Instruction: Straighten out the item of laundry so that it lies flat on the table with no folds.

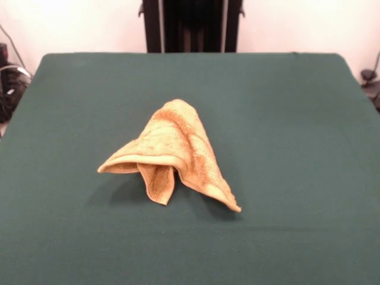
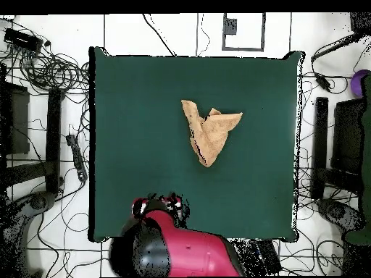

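Observation:
The golden-tan towel (image 1: 175, 148) lies crumpled near the middle of the dark green table (image 1: 297, 119). It is folded over itself into a peaked, tent-like heap, with one corner pointing to the front right and a flap hanging at the front. In the overhead view the towel (image 2: 209, 134) shows as a folded wedge on the table (image 2: 130, 108). The red and black arm is drawn back at the table's robot-side edge, well away from the towel. Its gripper end (image 2: 161, 208) shows only from above. No tag is visible.
The black pedestal (image 1: 191, 24) stands behind the table's far edge. Cables (image 2: 51, 72) and dark equipment (image 2: 340, 137) lie on the floor around the table. A purple object (image 2: 359, 83) sits off the table's side.

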Motion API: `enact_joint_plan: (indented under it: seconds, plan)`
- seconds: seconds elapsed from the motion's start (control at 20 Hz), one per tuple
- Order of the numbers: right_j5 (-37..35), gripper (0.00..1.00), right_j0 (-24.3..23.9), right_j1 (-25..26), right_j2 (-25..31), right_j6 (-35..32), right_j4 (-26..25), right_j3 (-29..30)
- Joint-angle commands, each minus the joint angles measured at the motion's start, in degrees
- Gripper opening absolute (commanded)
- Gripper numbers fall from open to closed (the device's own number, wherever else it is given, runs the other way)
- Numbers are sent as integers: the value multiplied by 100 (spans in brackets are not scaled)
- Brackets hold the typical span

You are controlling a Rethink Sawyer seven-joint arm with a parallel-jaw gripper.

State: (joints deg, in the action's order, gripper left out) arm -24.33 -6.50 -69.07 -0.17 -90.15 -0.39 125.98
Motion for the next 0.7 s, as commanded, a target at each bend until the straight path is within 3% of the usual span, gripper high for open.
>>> enact_joint_plan:
  seconds: [0.05, 0.3, 0.55, 0.7]
  plan:
    - [188, 100, -909, 686, -112, -179, -485, 820]
    - [712, 100, -1478, 1164, 456, -238, -444, 1052]
    - [941, 100, -1071, 1339, 108, -783, -789, 946]
    - [1108, 100, -991, 1417, 182, -1028, -630, 1196]
